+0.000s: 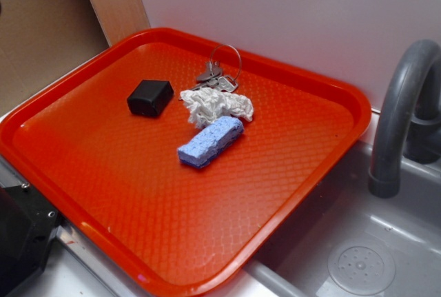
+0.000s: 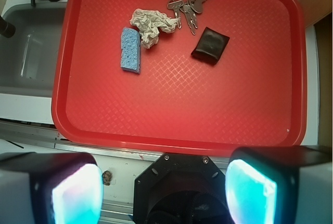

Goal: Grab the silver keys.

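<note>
The silver keys [image 1: 215, 78] [image 2: 188, 5] lie on one thin wire ring at the far side of the red tray [image 1: 103, 173] [image 2: 182, 109], right behind a crumpled white paper wad [image 1: 217, 105] [image 2: 152, 24]. My gripper [image 2: 164, 190] hangs high above the tray's near edge, far from the keys. Its jaws stand wide apart with nothing between the two glowing pads [image 2: 75, 195]. In the exterior view the gripper itself is out of frame.
A blue sponge [image 1: 211, 141] [image 2: 130, 49] lies beside the paper wad. A small black box [image 1: 150, 97] [image 2: 210, 45] sits near the keys. Next to the tray is a grey sink [image 1: 358, 255] [image 2: 26, 63] with a curved faucet [image 1: 400, 104]. The black robot base [image 1: 21, 235] [image 2: 182, 193] stands at the tray's near edge.
</note>
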### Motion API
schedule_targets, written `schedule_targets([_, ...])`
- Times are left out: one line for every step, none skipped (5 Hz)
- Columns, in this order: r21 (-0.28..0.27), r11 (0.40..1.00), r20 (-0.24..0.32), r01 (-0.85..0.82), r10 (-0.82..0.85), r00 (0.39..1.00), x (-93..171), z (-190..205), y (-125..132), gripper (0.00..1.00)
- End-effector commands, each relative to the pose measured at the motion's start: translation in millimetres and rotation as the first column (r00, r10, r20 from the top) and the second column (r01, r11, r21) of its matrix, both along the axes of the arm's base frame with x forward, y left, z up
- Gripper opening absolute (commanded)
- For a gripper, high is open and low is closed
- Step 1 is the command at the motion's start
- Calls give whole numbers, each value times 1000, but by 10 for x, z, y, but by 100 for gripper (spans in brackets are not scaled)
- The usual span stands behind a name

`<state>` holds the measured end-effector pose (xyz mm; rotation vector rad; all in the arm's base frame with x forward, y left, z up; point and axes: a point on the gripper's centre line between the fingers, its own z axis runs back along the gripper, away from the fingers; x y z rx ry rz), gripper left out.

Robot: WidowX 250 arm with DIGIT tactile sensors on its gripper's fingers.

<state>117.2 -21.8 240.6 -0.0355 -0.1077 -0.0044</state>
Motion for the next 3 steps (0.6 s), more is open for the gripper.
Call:
schedule_targets([0,1000,0,0,0,1000,0,0,0,100])
schedule_targets([26,999,92,-36,34,995,500,-203,195,100])
schedule_targets([74,995,122,-66,57,991,998,-375,290,100])
